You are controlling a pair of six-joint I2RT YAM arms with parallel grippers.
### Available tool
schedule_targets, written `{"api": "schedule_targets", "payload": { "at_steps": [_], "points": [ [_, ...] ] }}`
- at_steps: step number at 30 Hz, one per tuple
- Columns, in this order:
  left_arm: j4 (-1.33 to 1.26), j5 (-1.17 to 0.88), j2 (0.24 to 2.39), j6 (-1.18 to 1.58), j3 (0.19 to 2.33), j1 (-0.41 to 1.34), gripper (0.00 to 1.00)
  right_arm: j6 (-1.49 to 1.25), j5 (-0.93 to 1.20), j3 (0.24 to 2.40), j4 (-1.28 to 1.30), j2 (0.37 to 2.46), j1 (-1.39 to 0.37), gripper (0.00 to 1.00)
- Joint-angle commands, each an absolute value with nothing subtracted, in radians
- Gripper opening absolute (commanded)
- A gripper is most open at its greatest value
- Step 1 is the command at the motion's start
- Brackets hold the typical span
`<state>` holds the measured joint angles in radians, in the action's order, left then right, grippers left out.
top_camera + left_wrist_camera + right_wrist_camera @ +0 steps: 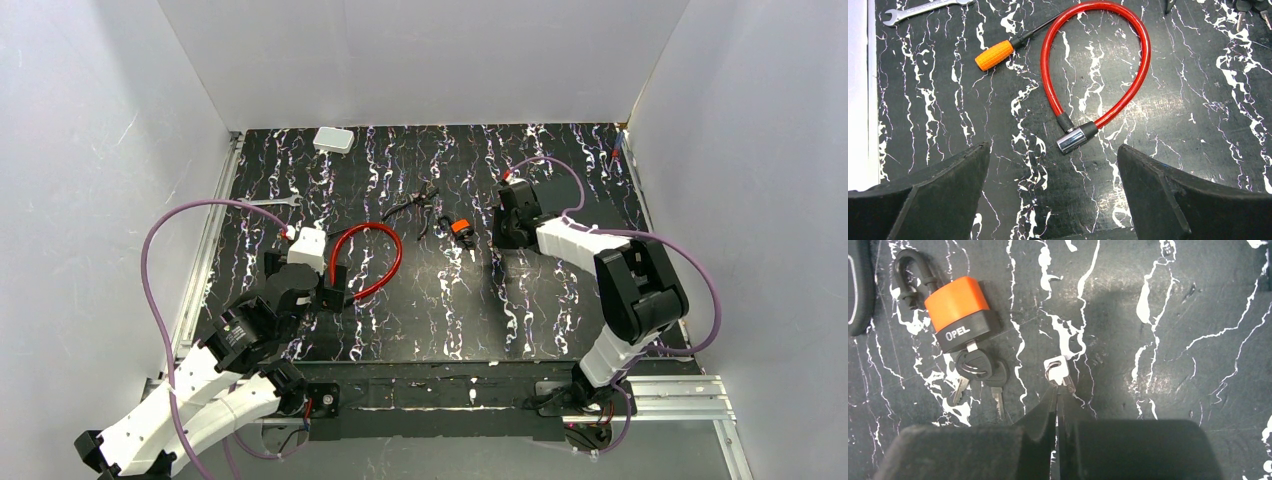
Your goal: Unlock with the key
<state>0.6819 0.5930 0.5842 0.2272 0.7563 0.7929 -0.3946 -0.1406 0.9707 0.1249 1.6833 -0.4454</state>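
Two pincers are in view. We see the left gripper (1053, 157) wide open near the red cable lock (1144, 55), holding nothing. The right gripper (1058, 396) is fully closed, with its tips at a small silver piece (1056, 369); we cannot tell if it is pinched. The key (976, 365) lies against the bottom of the orange padlock (958, 302), left of these tips.

I see my right end effector (1057, 391) pinched shut, tips touching a small silver key (1057, 368) on the bench (1173, 340); leftward, an orange OPEL padlock (960, 307) with black-headed keys (979, 367).

Padlock (959, 312), keys (979, 368) crowd jaws' left; tabletop (1173, 340) open right
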Motion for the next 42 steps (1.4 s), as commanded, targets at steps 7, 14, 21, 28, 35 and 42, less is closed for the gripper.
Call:
{"api": "schedule_targets", "payload": {
  "at_steps": [7, 14, 21, 28, 35, 42],
  "points": [
    [0.676, 0.598, 0.579, 0.219, 0.769, 0.783, 0.98, -0.371, -0.116, 0.976, 0.155, 1.654, -0.457, 0.46],
    [0.676, 0.596, 0.578, 0.219, 0.769, 0.781, 0.98, -0.333, -0.162, 0.999, 0.180, 1.711, -0.479, 0.45],
    [0.675, 0.595, 0.578, 0.219, 0.767, 0.782, 0.98, -0.322, -0.175, 1.013, 0.181, 1.739, -0.481, 0.23],
    [0.672, 0.591, 0.581, 0.216, 0.767, 0.778, 0.98, -0.313, -0.192, 1.027, 0.197, 1.729, -0.482, 0.07],
    [0.670, 0.587, 0.582, 0.216, 0.767, 0.776, 0.98, -0.309, -0.168, 1.039, 0.218, 1.682, -0.485, 0.01],
    [0.669, 0.569, 0.580, 0.212, 0.768, 0.775, 0.98, -0.301, -0.110, 1.044, 0.247, 1.621, -0.488, 0.01]
  ]
}}
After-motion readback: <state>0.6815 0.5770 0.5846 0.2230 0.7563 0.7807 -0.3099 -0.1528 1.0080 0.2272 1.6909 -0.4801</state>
